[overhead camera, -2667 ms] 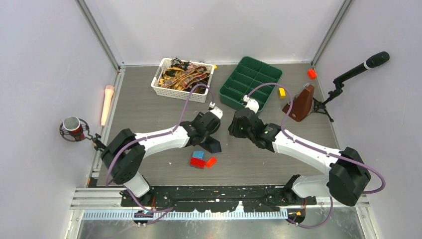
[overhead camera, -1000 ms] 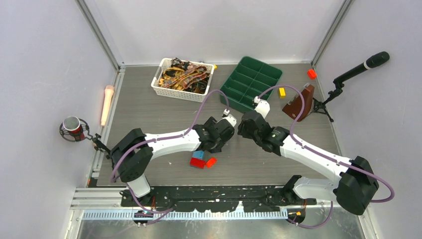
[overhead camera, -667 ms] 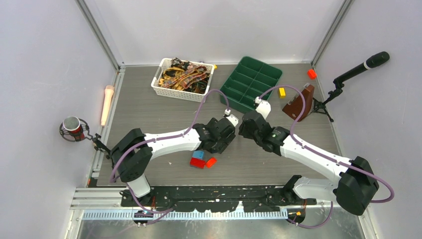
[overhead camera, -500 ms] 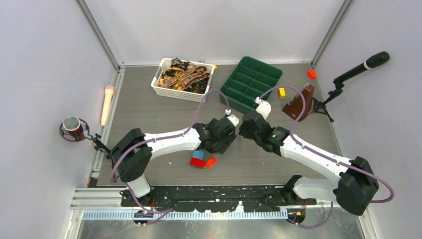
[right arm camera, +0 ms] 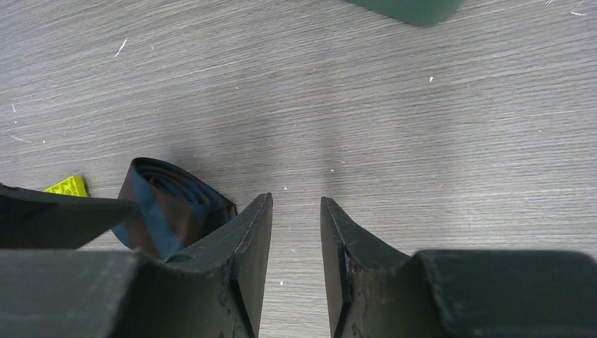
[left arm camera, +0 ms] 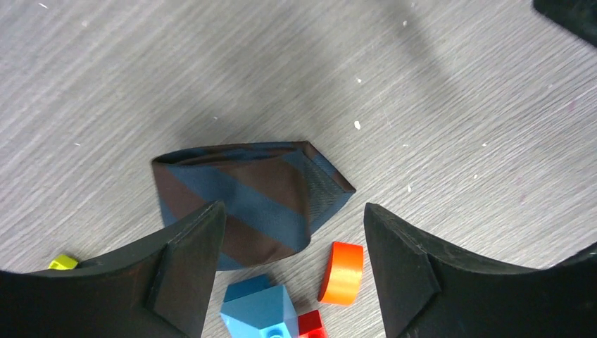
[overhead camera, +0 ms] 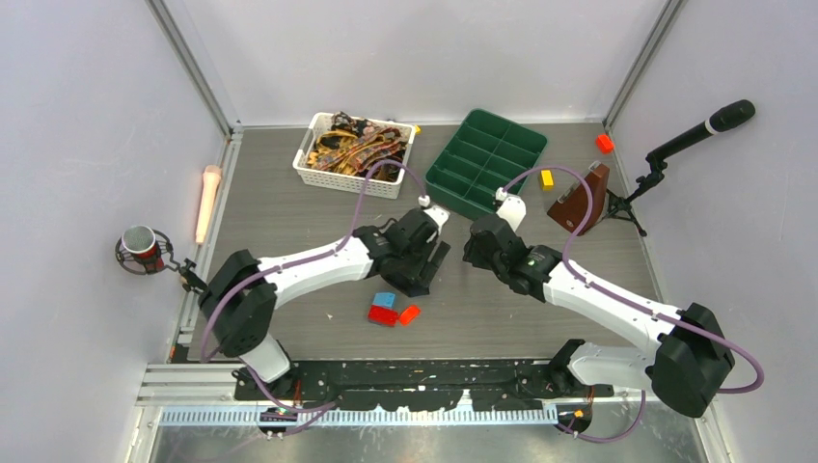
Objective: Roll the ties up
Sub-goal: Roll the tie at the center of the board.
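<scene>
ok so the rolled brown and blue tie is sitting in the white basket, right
Not in the white basket. The rolled brown and blue tie is lying on the table, beside the blue brick and the orange brick. The left wrist view shows it.

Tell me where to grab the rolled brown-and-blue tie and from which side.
Probably from above, pinching the rolled tie across its curved sides, with one jaw pressing the pointed end against the coil. It lies on its side with that end outermost, so clamping there should keep it wound.
</scene>
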`<move>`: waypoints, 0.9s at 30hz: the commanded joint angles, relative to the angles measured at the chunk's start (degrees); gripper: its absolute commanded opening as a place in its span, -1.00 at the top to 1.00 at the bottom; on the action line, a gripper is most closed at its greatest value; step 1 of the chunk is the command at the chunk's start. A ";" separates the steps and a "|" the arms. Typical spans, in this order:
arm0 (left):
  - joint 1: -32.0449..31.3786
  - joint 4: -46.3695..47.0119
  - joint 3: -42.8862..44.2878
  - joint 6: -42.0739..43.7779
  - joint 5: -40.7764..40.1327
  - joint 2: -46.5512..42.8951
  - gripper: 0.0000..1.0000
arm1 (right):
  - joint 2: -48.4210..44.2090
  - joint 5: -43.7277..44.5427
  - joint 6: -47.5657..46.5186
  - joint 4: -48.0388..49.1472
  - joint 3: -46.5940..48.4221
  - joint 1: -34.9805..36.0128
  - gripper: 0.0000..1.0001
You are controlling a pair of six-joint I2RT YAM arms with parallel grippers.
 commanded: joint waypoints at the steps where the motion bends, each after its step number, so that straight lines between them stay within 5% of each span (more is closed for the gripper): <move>1: 2.74 1.71 0.24 -0.37 5.07 -6.63 -0.50 | -0.31 0.68 0.27 1.37 0.71 -0.29 0.24; 8: 10.87 6.37 -3.32 -1.11 13.54 -15.05 -0.60 | 0.90 -4.84 -1.64 5.25 0.89 -0.38 0.24; 18: 25.86 24.26 -17.36 -9.10 25.65 -16.25 -0.74 | 15.00 -36.05 -1.67 20.64 3.88 -0.06 0.46; 27: 29.58 29.84 -19.73 -9.85 34.31 -10.82 -0.77 | 20.46 -36.09 0.54 21.08 5.28 0.21 0.64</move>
